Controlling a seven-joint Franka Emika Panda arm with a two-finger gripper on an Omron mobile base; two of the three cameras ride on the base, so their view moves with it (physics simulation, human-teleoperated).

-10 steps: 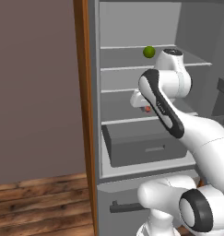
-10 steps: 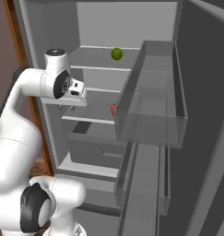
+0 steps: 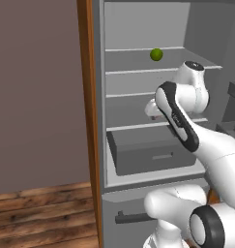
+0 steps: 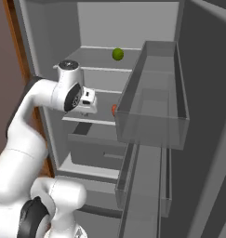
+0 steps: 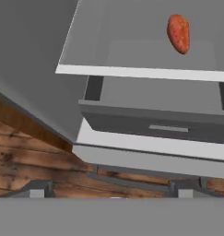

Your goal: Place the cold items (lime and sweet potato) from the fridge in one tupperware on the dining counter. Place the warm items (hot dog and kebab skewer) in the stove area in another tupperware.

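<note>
Orange-red sweet potato (image 5: 179, 33) lies on the fridge's lower shelf (image 5: 132, 55), its long axis running front to back, beyond and right of the gripper (image 4: 89, 103), whose jaws stand wide and empty. Lime (image 4: 117, 54) rests one shelf higher.

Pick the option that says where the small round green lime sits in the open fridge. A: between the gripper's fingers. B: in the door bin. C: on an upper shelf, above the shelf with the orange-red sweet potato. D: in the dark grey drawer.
C: the small round green lime rests on an upper fridge shelf, while the orange-red sweet potato lies on a lower shelf just above the dark grey drawer.
</note>
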